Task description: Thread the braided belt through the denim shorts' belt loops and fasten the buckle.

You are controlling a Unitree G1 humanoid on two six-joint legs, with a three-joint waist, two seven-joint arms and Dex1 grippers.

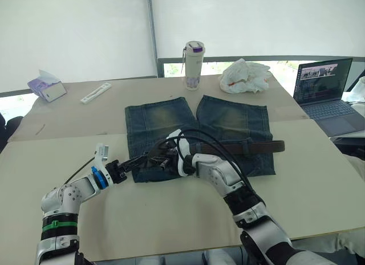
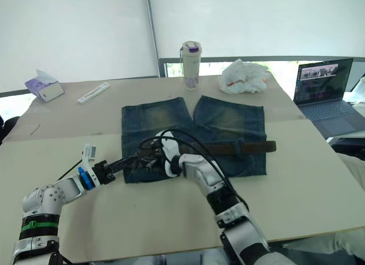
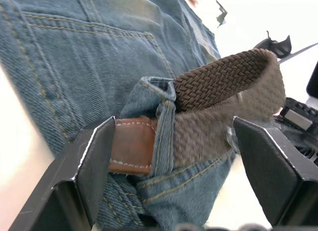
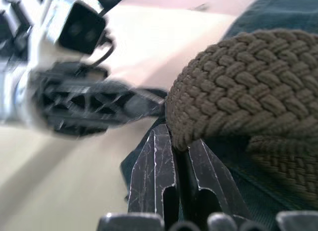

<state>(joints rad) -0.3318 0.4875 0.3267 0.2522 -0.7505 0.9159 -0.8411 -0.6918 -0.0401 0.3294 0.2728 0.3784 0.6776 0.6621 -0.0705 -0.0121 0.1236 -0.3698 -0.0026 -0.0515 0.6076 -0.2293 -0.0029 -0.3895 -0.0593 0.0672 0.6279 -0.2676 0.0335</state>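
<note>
The right gripper (image 4: 181, 151) had its two black fingers pressed close together, pinching the edge of a folded loop of the braided belt (image 1: 251, 146) at the near left corner of the denim shorts (image 1: 228, 119). The left gripper (image 3: 174, 161) faced it from the left with its fingers spread wide apart, gripping nothing. Between those spread fingers, the belt's brown leather tip (image 3: 131, 145) poked out from under one of the belt loops (image 3: 165, 126) on the waistband, and the woven strap doubled back over itself just past that loop. One finger (image 3: 94, 161) sat right beside the leather tip.

The shorts lay flat in the middle of a pale table (image 1: 171, 219), waistband toward the near side and legs pointing to the far side, each leg marked by a faded yellowish patch. From the grippers, the belt ran rightward along the waistband, its dark end sticking out just beyond the shorts' right edge.

On the far side of the table stood a white bottle with a purple lid (image 1: 194, 65), with a crumpled white bag (image 1: 245, 76) to its right. A tissue box (image 1: 47, 85) and a flat white strip (image 1: 96, 92) lay at the far left. An open laptop (image 1: 328, 94) sat at the far right.
</note>
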